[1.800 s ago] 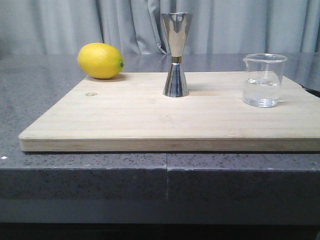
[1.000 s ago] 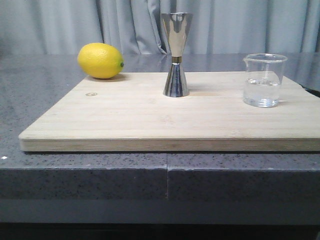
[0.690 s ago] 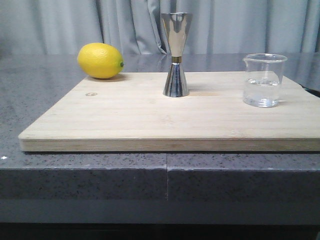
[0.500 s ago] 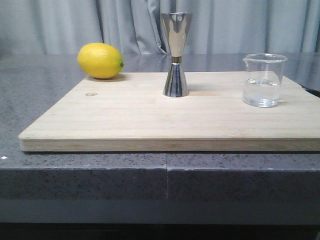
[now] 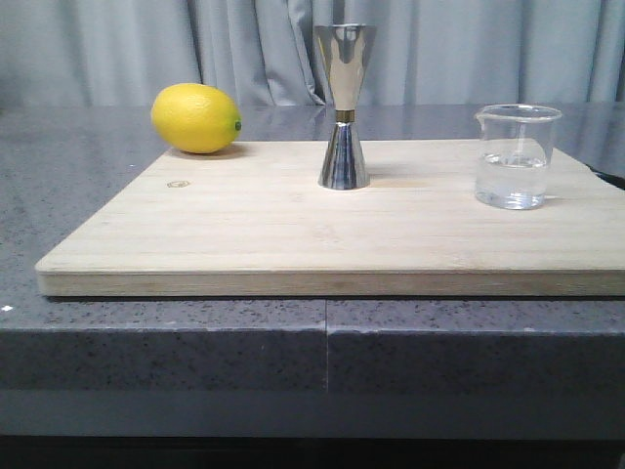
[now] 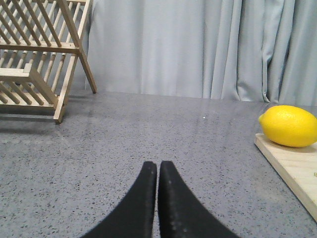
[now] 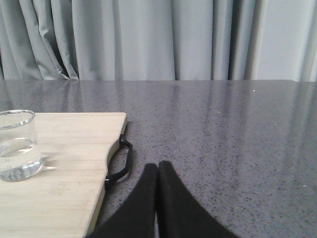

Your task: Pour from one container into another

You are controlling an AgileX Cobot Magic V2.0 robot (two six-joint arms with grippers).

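Beaker [image 5: 516,158] sitting right of jigger [image 5: 343,107] on board [image 5: 293,234], well apart, leaving approach room. Both tools, left [image 6: 157,171] and right [image 7: 157,171], are pinched closed, empty, hanging over bench [image 6: 124,144].

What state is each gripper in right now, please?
Left gripper: shut, holding nothing, over the bare countertop.
Right gripper: shut, holding nothing, off to the side of the beaker.

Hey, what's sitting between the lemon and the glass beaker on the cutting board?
The steel jigger stands upright between the lemon and the beaker, shown in the front view.
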